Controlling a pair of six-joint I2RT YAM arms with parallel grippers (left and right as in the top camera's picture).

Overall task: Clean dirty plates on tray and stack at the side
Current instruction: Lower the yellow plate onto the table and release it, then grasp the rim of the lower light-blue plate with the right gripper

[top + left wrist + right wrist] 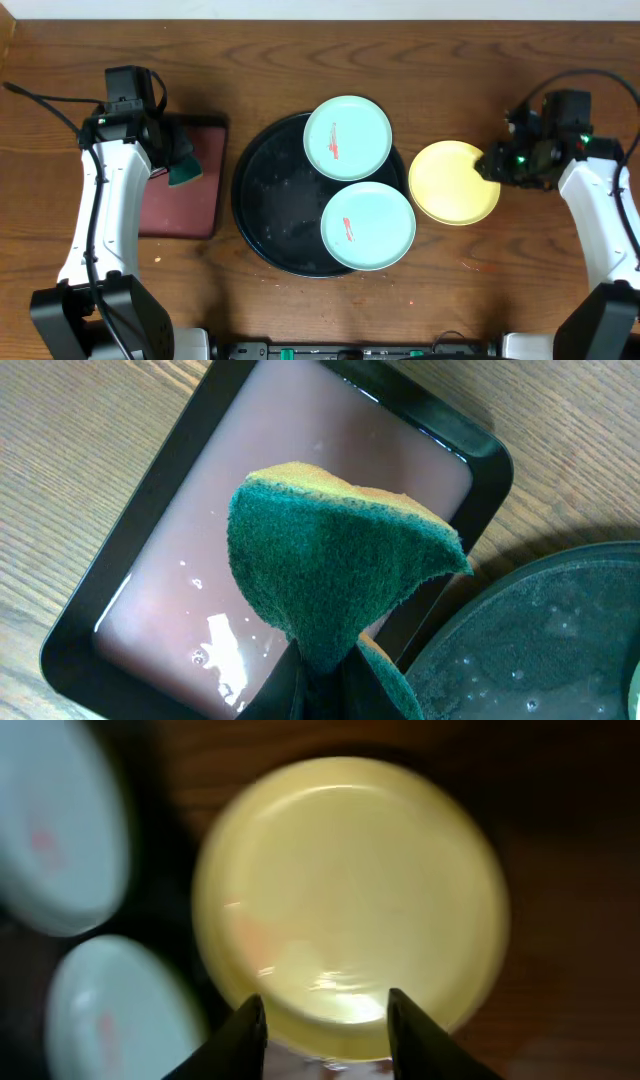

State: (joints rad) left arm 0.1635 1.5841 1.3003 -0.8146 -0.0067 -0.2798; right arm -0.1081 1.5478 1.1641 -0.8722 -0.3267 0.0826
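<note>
Both aqua plates sit on the black tray's point(270, 200) right half. The far aqua plate point(347, 137) hangs over the far rim and the near aqua plate point(367, 226) over the near-right rim, each w/ a red smear; the yellow plate point(455, 182) lies on the table point(450, 290) just right of the tray, at its rim. At that plate's right edge the right pincer point(325, 1020) has fingers apart, gripping nothing, while the left pincer point(325, 670) is clamped on a green sponge point(330, 560) above the maroon tray point(150, 590), left of the black tray, wet inside.
</note>
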